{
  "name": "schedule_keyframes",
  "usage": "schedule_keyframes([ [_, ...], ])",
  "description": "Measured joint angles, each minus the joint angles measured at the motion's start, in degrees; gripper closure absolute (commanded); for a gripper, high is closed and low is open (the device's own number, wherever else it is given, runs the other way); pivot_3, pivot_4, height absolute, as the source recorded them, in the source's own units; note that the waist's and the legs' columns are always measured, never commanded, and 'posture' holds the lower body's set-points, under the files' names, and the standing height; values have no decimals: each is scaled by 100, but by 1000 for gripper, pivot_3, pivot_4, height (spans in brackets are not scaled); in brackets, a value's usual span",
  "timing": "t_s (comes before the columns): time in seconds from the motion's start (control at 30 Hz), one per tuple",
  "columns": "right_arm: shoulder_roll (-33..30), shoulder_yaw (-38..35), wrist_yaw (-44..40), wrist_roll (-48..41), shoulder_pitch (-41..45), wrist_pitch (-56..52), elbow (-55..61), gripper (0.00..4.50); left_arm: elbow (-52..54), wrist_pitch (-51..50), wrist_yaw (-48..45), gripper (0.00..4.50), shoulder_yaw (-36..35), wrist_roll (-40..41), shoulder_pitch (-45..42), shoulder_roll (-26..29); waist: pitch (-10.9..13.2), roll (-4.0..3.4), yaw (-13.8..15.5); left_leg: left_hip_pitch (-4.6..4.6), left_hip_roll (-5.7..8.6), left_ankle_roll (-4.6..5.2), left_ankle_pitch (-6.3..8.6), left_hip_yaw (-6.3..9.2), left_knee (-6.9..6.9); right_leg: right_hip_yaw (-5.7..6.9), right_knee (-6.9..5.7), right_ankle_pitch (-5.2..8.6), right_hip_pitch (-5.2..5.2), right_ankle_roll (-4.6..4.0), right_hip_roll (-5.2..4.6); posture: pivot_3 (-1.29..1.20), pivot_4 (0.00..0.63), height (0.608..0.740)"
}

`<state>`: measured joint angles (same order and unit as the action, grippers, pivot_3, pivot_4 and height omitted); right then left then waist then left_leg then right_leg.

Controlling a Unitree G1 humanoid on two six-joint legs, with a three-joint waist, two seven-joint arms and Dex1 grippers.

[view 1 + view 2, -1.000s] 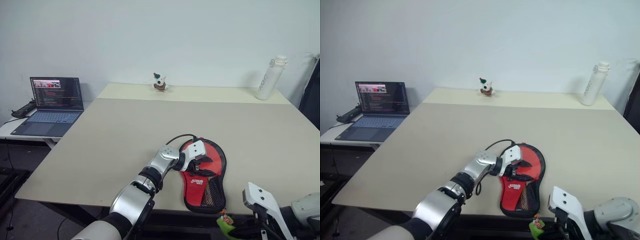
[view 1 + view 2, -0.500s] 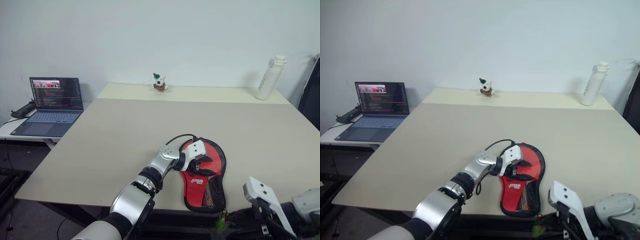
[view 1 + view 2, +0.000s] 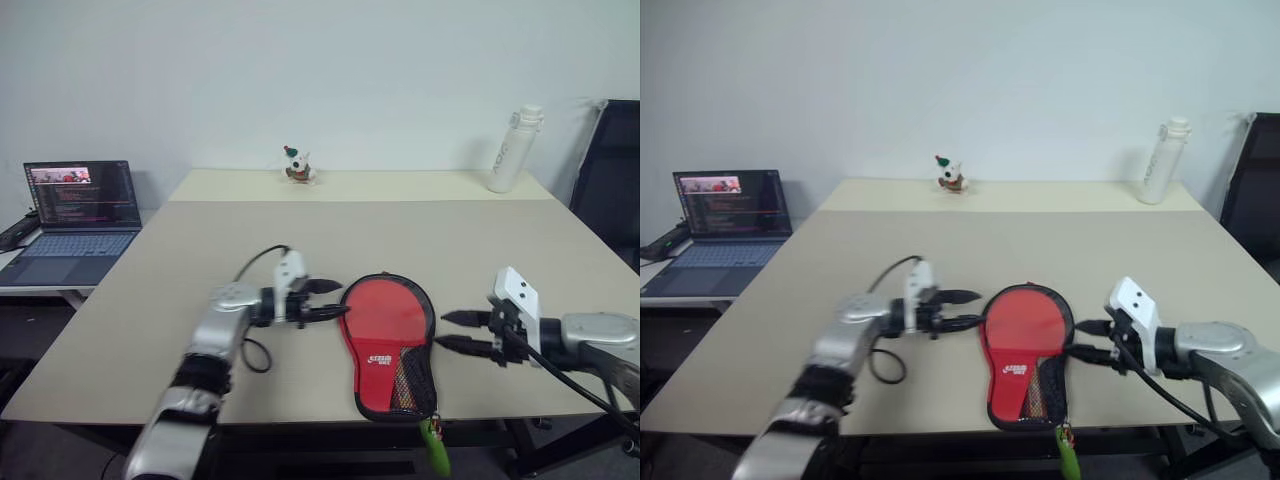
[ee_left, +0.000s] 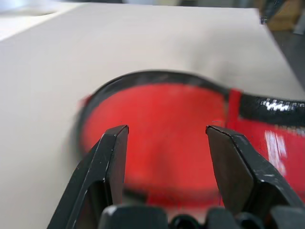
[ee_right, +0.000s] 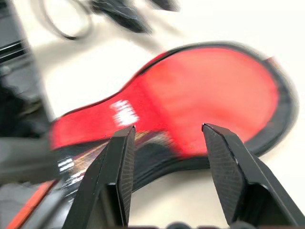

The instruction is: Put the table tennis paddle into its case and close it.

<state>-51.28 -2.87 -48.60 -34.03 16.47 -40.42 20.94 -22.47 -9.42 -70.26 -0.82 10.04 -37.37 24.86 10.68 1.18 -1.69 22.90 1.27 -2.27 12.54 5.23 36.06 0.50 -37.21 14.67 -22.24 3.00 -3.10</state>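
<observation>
Both grippers stand off the case [image 3: 385, 345] with fingers parted and nothing between them: the left gripper [image 3: 328, 300] just beside the case's round end on its left, pointing at it, the right gripper [image 3: 455, 332] just beside its right edge, pointing back across; the wrist views show each pair of black fingers [image 4: 112, 157] spread, with the red fabric beyond them; a second ago the left gripper lay on top of the case's round end and the right one hung low at the near table edge, so both arms have since swung out to flank it, and the camera has shifted too; the table [image 3: 200, 270], a broad pale beige top, fills most of the scene, with a plain white wall behind and a dark chair [image 3: 610, 170] at the far right; a lower side desk to the left carries an open laptop [image 3: 70, 215] with a lit screen; the case lies red side up near the front edge, zip rim black, a white logo [image 3: 380, 361] too small to read and a black mesh pocket toward its narrow end; a green tag [image 3: 437, 448] hangs from that end over the table edge; the paddle itself cannot be made out; a white bottle [image 3: 510, 150] with vertical grey lettering, unreadable, stands at the far right; a small toy figure [image 3: 296, 165] sits at the far middle.
</observation>
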Motion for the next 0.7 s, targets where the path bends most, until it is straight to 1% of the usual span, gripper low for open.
schedule_keyframes([
  [0.03,132,23,-31,133,120,201,-304,2118,325,-195,99,1669,-117,76,194,227,0,0,1,0,0,0,0,-3,2,-1,1,0,1,-1,-1,0,150,740],
  [0.13,456,32,-72,294,595,518,-1195,2118,767,-462,351,1669,-420,186,552,719,2,1,5,-2,-1,0,0,-6,5,-3,2,-7,3,-10,-3,0,150,740],
  [0.2,479,-55,-130,444,803,794,-1842,2118,940,-618,558,1669,-629,248,694,927,2,0,50,-1,-1,1,-1,-2,5,1,3,-8,4,-13,-3,0,150,740],
  [0.27,464,-132,-222,644,1071,1109,-2637,2118,1271,-811,881,1669,-679,299,744,918,4,-1,134,1,0,1,-1,-6,5,-2,5,-18,5,-29,-6,0,150,740],
  [0.43,456,-226,-141,1010,1412,1410,-3195,2118,1998,-1079,1451,1669,-806,543,981,902,3,-2,131,0,0,0,0,-16,-5,-6,5,-23,-4,-40,-4,0,150,740],
  [0.53,443,-265,-169,1058,1426,1416,-3248,2118,2238,-1189,1691,1669,-813,613,1150,873,4,-2,131,0,1,0,0,-18,-5,-6,4,-24,-5,-40,-3,0,150,740],
  [0.7,290,-273,-261,1066,1371,1153,-3000,2118,2258,-1239,1939,1669,-785,681,1346,706,5,-4,125,-1,1,1,-1,-22,2,-10,4,-26,-3,-43,-3,0,150,740],
])
